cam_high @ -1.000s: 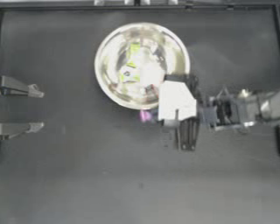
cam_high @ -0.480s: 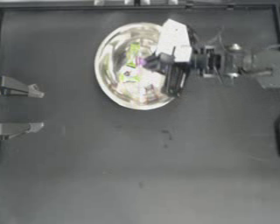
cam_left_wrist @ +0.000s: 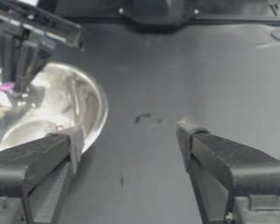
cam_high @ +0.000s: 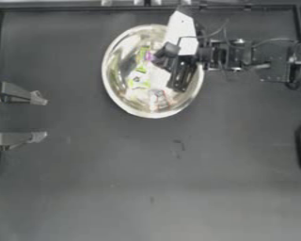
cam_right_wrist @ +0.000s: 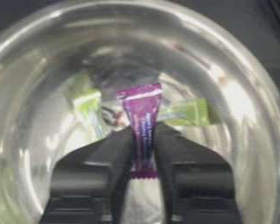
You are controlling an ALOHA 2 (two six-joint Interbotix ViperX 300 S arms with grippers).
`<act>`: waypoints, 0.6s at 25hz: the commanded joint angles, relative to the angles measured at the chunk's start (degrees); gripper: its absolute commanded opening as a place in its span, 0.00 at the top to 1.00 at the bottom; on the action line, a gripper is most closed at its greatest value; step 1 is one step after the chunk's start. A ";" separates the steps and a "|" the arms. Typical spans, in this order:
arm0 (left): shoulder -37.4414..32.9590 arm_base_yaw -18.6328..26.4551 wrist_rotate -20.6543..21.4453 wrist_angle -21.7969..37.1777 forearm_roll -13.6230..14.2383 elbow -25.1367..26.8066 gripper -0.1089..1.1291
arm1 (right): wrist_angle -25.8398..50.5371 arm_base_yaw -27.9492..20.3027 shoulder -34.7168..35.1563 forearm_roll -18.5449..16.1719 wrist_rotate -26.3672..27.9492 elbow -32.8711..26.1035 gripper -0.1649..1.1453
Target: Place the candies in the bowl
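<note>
the magenta-pink twist-wrapped candy [cam_right_wrist: 141, 127] is pinched upright between the two dark jaws of the right gripper [cam_right_wrist: 143, 144], its wrapper standing out beyond the jaw tips, above the inside of the large round shiny silver metal bowl [cam_right_wrist: 25, 87]. the jaws are pressed together on the candy's lower half. in the top view the candy shows only as a small pink spot [cam_high: 150, 56] at the gripper's tip, over the bowl's far half.

below the held candy, inside the bowl, lie two yellow-green wrapped candies: one [cam_right_wrist: 89, 111] to one side of the jaws and the other [cam_right_wrist: 188, 113] to the other side. pale wrapped shapes also show on the bowl's floor in the top view, but the reflections make it hard to tell candy from mirror image.

the bowl [cam_high: 118, 94] sits on the dark table [cam_high: 178, 188], toward the far edge and about in the middle from left to right. the right gripper [cam_high: 169, 61] reaches in from the right, across the bowl's right rim, with its arm stretched along the table's far side.

the left gripper [cam_high: 41, 117] rests at the table's left edge, well apart from the bowl, its jaws spread wide and holding nothing. in the left wrist view the bowl [cam_left_wrist: 92, 105] and the right gripper [cam_left_wrist: 19, 65] above it appear farther off.
</note>
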 commanded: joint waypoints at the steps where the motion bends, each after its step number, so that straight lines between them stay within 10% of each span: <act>1: 1.23 0.09 0.00 -0.44 0.00 -0.53 0.14 | -0.79 -0.53 -0.35 -0.26 0.00 -1.85 0.17; 15: 1.23 0.00 0.00 -0.35 0.00 -0.53 0.14 | -3.25 0.79 -6.77 0.35 0.35 0.62 0.11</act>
